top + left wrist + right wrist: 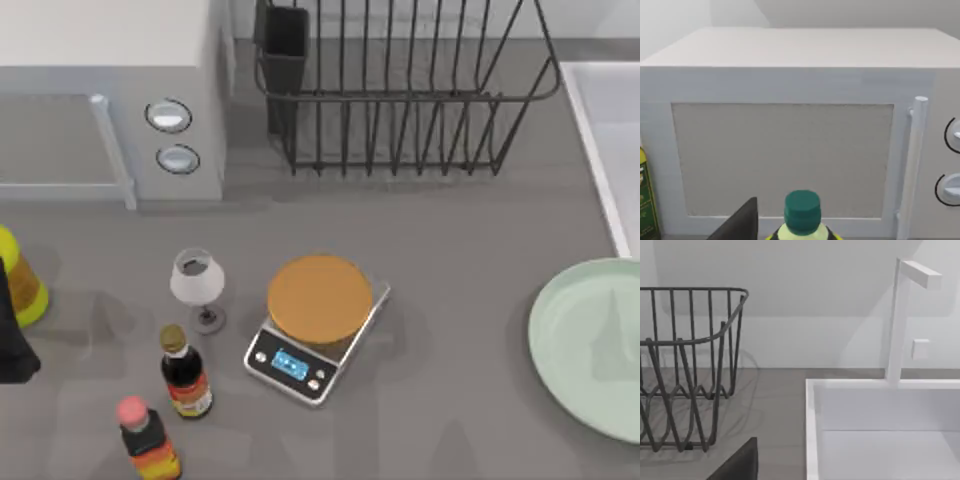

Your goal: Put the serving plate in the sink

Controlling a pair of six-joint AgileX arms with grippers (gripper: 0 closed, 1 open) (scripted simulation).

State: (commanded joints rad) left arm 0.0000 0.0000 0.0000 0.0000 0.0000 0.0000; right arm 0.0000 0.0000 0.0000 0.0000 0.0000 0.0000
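Fingers of either gripper cannot be judged wide or narrow: a dark wedge is seen at the lower edge of each wrist view, and nothing of the opening can be read from it. The serving plate (590,345) is found lying flat on the table (450,240) at the top view's right edge, partly cut off by the frame, well apart from the kitchen scale (312,340) with its orange disc, which stands near the middle. The sink (605,140) is placed at the far right, behind the plate, its pale rim running along that side; in the right wrist view the basin (880,440) is faced directly, with the white faucet (900,315) rising at its back and the black wire dish rack (685,365) beside it. The right arm is therefore judged the nearer one, and the coming move is judged a short carry from the plate back into the basin. As the plate is round, no long axis need be matched; its raised rim is the likely place to be taken. The left arm is parked at the left, facing the microwave (790,125) and a green-capped bottle (802,212).
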